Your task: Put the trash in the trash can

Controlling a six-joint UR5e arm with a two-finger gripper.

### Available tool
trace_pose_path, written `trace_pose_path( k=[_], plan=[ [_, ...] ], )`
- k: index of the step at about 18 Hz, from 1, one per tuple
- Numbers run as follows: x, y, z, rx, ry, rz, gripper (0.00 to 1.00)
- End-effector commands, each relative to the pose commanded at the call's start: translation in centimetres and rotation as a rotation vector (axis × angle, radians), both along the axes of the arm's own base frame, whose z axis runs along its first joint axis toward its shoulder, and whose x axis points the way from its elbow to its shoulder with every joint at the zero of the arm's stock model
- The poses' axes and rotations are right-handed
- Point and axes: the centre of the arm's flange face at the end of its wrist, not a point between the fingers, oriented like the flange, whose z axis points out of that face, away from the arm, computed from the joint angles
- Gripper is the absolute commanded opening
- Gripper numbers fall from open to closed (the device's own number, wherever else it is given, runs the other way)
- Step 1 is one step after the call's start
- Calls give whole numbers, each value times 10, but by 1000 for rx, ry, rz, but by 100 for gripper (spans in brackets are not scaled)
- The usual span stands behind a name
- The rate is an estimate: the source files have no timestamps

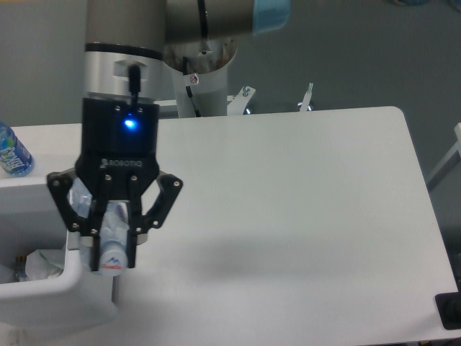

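Bottle point(109, 241) held between fingers point(97, 249), tilted, cap end low, red-white label near tips. Gripper point(113, 259) clamped on bottle, up in air over right rim of bin point(43, 303). Paper wad point(45, 261) lies inside bin, left of bottle. Bin sits at near left table point(302, 216) edge. Far left: blue-label bottle point(12, 151) on table, well apart.
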Motion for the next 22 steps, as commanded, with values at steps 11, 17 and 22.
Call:
trace_pose_path(
  k=[11, 17, 22],
  plan=[
    [66, 60, -54, -65, -33, -127, 25],
    [65, 70, -76, -109, 33, -197, 98],
    [61, 66, -69, -107, 76, -220, 100]
  ],
)
